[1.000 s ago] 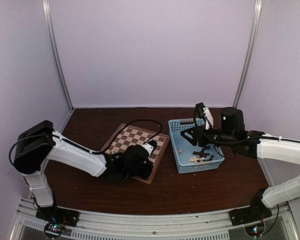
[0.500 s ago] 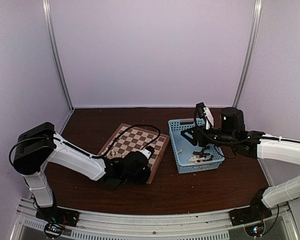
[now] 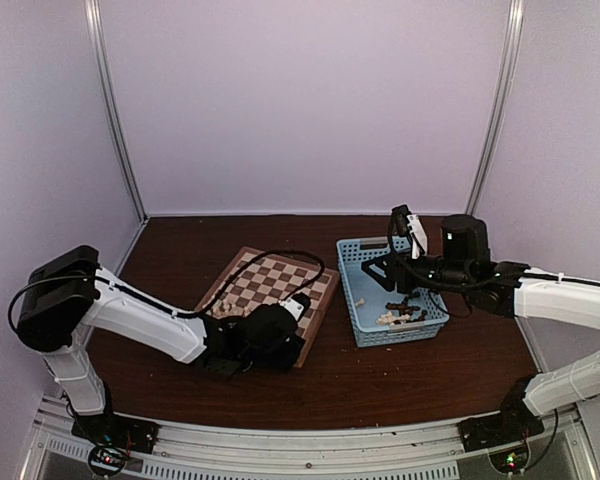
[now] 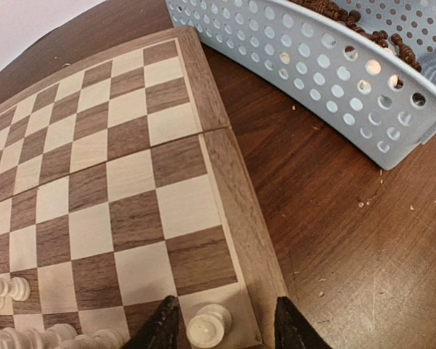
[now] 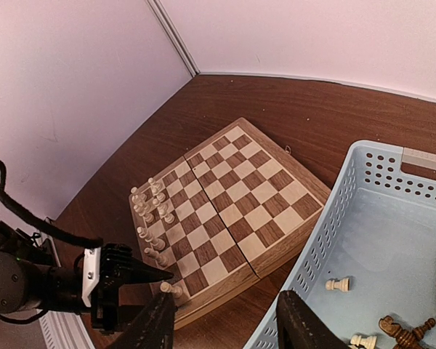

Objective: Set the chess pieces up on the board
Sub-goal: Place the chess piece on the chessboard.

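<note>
Dark wood table (image 3: 380, 380) | lilac walls (image 3: 310, 100) (plain) | left gripper (image 4: 225, 313) parted round cream pawn (image 4: 207, 327) | right gripper (image 5: 227, 305) parted, empty

Board (image 4: 229, 167): thick wooden chessboard, tan and brown squares, light rim, lying flat. Cream chess pieces (image 5: 151, 209): standing clustered along one edge, with a lone piece (image 4: 207, 325) on a corner square. Dark brown chess pieces (image 5: 403, 336): loose in the blue basket (image 5: 323, 240), with a few cream.

Cream piece (image 4: 207, 326) within parted pincer (image 4: 226, 320)
</note>
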`<state>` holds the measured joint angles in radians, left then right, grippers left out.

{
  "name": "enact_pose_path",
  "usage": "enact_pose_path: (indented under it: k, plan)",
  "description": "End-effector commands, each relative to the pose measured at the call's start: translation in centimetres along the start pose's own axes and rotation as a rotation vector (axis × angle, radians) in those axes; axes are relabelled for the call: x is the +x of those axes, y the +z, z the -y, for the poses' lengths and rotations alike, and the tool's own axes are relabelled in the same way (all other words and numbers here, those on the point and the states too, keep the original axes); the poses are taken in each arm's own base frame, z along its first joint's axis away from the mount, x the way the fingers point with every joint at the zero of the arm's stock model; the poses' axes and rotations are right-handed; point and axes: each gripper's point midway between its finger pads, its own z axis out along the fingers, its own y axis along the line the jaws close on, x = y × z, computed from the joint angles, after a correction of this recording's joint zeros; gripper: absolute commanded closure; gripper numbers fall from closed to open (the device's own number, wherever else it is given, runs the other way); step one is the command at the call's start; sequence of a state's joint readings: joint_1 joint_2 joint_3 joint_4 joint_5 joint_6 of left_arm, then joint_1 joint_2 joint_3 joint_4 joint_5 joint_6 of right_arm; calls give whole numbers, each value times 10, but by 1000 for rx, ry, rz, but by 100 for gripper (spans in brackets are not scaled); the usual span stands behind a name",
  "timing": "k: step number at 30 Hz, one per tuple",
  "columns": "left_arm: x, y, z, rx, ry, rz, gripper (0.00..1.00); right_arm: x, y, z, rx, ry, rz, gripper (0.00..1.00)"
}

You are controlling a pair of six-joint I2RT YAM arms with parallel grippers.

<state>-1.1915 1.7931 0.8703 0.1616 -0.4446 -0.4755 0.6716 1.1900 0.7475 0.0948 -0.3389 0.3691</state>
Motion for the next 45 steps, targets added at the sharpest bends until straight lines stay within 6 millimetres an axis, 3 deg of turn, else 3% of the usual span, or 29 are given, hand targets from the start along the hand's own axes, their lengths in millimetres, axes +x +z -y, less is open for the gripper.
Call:
enact_pose_path:
  k: [1,8,9,12,13,15,18,24,30,31,33,34,37,41,45]
  plan:
    - [-38,-28,-4,-3,-25,80,53,-7,-5,-1,-1,-15,27,49]
    - [-67,-70,-15,-26,-43,24,49,-9,-6,-1,4,-24,31,49]
    - [-70,-75,-15,-20,-48,21,44,-10,-6,0,6,-24,31,49]
    - [-83,-88,-14,1,-41,14,7,-11,-7,0,9,-27,32,49]
    - [-84,-91,-15,-7,-32,4,3,-11,-8,0,11,-28,33,49]
    - [-90,-98,-32,-95,-92,-3,2,-12,-9,0,12,-28,35,49]
    - [-77,-110,-67,-293,-240,-54,2,-12,-9,0,13,-30,37,49]
    - [-90,-112,-62,-250,-156,-137,2,-12,-10,7,65,-56,-15,46]
    - [-106,-123,-62,-223,-97,-117,2,9,-30,63,424,-61,-287,41]
    - [-109,-125,-62,-216,-87,-111,2,12,-34,65,445,-81,-330,36]
    - [-114,-127,-64,-212,-77,-99,2,18,-40,71,477,-110,-388,11]
    - [-116,-127,-67,-215,-75,-96,2,21,-41,74,484,-118,-410,5]
    - [-120,-129,-72,-218,-66,-91,2,27,-45,82,511,-136,-497,25]
    - [-122,-127,-75,-172,-80,-93,2,24,-43,81,491,-227,-586,33]
    - [-126,-119,-81,-70,-165,-102,2,24,-25,82,447,-181,-617,44]
